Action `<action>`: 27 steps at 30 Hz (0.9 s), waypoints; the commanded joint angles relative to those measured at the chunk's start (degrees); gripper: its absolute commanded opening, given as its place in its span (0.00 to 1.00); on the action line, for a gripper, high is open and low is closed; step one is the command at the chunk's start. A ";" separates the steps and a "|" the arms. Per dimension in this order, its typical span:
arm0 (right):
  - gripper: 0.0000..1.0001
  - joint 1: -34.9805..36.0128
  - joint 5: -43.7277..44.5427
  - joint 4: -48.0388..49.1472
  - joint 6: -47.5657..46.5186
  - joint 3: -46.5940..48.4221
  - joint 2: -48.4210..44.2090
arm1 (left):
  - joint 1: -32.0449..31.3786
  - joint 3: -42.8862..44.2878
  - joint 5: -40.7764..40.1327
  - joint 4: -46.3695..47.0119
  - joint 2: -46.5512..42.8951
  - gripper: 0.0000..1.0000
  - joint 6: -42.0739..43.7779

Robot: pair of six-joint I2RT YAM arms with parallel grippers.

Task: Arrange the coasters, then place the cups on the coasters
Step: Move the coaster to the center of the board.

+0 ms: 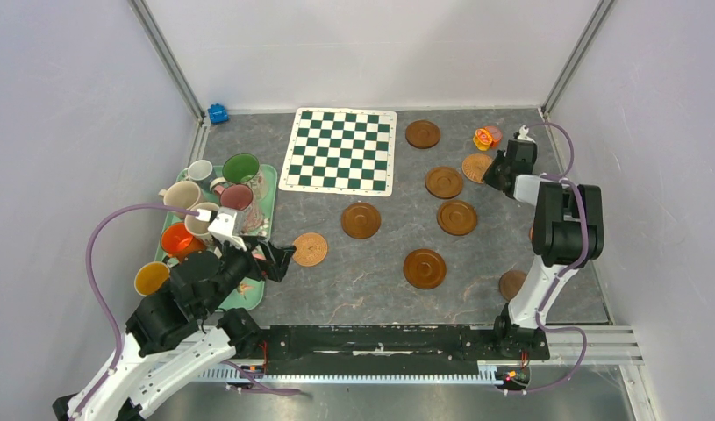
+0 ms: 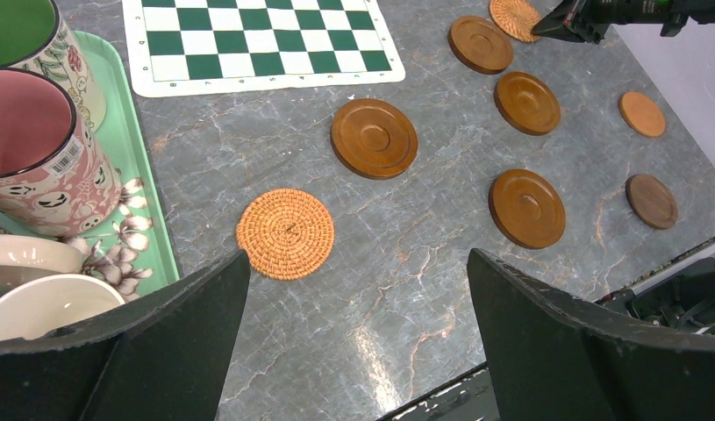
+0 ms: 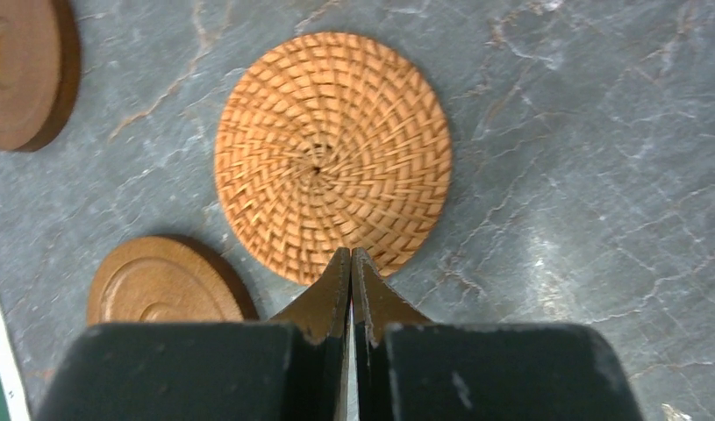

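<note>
Several brown wooden coasters (image 1: 361, 220) lie spread over the right half of the grey table. One woven coaster (image 1: 310, 249) lies left of them, just ahead of my left gripper (image 1: 279, 257). In the left wrist view that gripper (image 2: 358, 259) is wide open and empty, with this woven coaster (image 2: 285, 233) by its left finger. Another woven coaster (image 3: 332, 158) lies at the far right. My right gripper (image 3: 351, 254) is shut and empty, its tips at that coaster's near edge. The cups (image 1: 237, 196) crowd together on a mint-green tray (image 1: 268, 172) at the left.
A green-and-white chequered mat (image 1: 339, 150) lies at the back centre. A small orange-yellow toy (image 1: 487, 137) sits beyond the right gripper and a blue object (image 1: 218, 113) in the back left corner. A yellow cup (image 1: 150, 278) stands by the tray's near left corner. White walls enclose the table.
</note>
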 commanded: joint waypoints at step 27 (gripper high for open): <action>0.00 -6.44 29.72 -13.94 0.46 -6.45 -8.31 | -0.26 0.13 -0.75 1.78 3.08 1.00 1.22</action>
